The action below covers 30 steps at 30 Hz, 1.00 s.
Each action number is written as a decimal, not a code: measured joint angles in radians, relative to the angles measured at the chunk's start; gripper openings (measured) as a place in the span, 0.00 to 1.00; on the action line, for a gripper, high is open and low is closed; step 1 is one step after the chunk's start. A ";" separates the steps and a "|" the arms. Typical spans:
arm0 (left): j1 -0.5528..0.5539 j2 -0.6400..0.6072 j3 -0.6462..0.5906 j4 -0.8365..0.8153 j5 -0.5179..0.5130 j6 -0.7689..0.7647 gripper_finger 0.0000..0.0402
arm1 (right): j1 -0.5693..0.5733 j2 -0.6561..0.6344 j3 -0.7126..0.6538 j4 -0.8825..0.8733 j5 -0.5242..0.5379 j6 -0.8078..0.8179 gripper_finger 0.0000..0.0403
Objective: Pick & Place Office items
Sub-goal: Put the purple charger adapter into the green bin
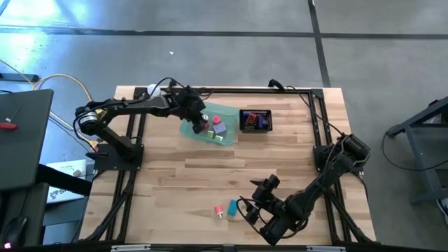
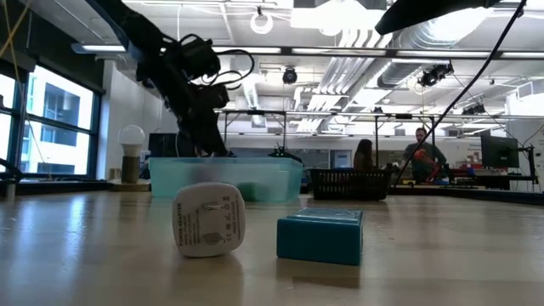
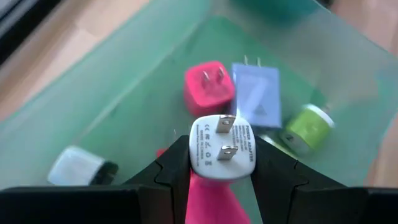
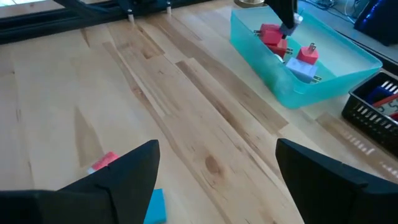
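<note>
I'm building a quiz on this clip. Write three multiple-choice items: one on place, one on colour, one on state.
1. Where is the left gripper?
A. over the green tray
B. over the black mesh basket
C. at the table's near edge

2. What colour is the block beside the white adapter on the table?
A. red
B. teal
C. purple

3. How is the right gripper?
A. shut on a block
B. open, empty
C. shut on a clip

Answers: 1 A, the left wrist view shows the tray beneath it, a white adapter in its fingers; 2 B, the low view shows it teal; 3 B, its fingers stand wide apart over bare wood.
</note>
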 joint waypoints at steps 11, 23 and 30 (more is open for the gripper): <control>0.003 0.017 -0.051 0.156 -0.044 -0.012 0.31 | 0.000 0.000 0.000 0.030 -0.019 0.000 0.77; 0.005 0.113 -0.052 0.192 -0.038 -0.008 0.31 | 0.001 0.000 0.000 0.073 -0.027 -0.004 0.77; -0.001 0.122 -0.056 0.185 -0.043 0.044 0.50 | 0.001 0.000 0.000 0.072 -0.027 -0.011 0.77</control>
